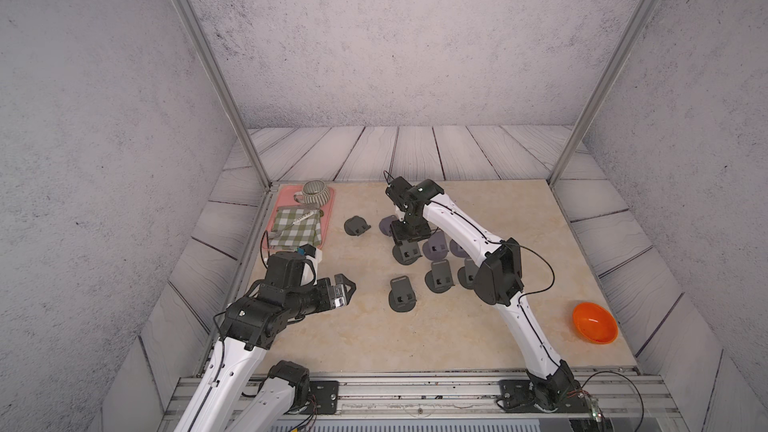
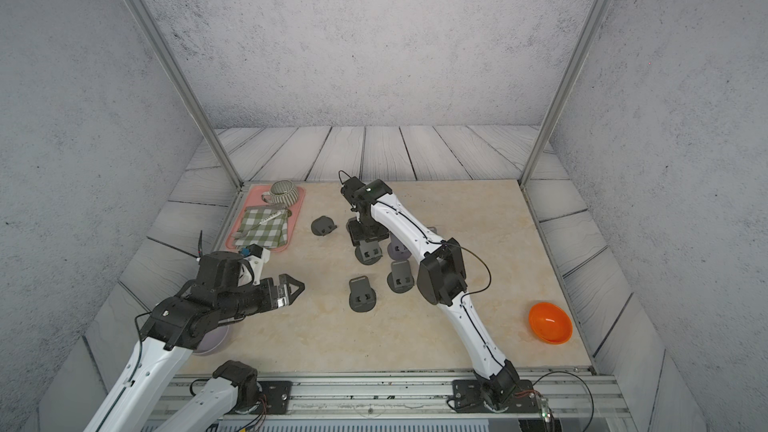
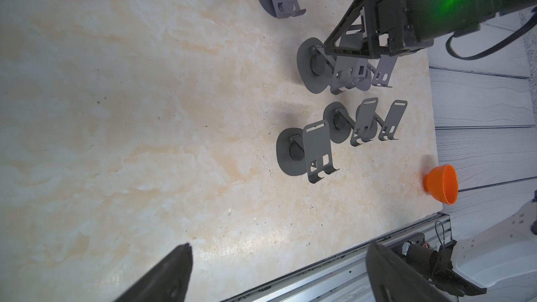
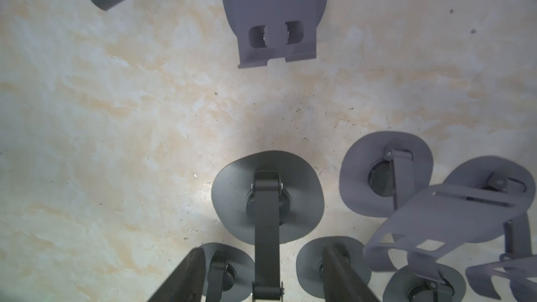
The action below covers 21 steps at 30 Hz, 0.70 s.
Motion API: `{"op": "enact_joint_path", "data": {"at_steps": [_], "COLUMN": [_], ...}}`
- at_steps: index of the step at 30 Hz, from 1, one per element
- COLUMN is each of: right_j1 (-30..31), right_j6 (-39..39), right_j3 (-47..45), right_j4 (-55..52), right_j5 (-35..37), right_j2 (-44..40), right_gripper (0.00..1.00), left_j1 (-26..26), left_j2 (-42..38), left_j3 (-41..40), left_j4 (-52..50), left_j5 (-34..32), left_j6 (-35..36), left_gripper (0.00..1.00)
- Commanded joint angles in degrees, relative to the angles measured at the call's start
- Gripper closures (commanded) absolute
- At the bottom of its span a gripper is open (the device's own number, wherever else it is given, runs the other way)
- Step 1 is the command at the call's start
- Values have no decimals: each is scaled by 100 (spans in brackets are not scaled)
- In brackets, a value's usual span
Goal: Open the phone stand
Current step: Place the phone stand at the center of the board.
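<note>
Near the centre of the table [image 1: 324,338], my right claw [image 4: 263,252] hangs over one stand [image 4: 267,199], jaws half wide astride its strut; if they pinch it I cannot tell. At 9 o'clock, left claw [image 1: 348,286] gapes wide, empty.

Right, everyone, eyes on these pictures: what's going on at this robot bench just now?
A two-armed robot is at a cluster of folding phone stands on a marbled tabletop. The right gripper is down over a dark phone stand, jaws either side of its raised arm; whether it is gripped cannot be told. Several of the others already stand open, while a purple-grey stand looks folded down. The left gripper hovers open over bare table, holding nothing.
</note>
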Motion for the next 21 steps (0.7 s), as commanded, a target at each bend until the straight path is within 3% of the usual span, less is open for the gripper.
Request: {"op": "enact_joint_path", "data": {"at_steps": [1,16,18,21], "right_j1": [-8,-11,-12,-3], "right_j6": [2,-32,-86,-196], "right_j3": [95,102,112,99], "right_j4": [2,82,108,240], "right_j5": [84,66,25,-114], "right_j2": [134,434,400,294], "right_gripper": [34,29,23,7], "left_j1": [29,29,29,29], "left_j2": [-10,12,3,3], "left_j3": [200,228,197,149], "left_j4": [-208,-274,-250,-205], "left_j5": [4,11,14,24], "left_j6": [133,173,151,116], "left_gripper": [2,2,2,1]}}
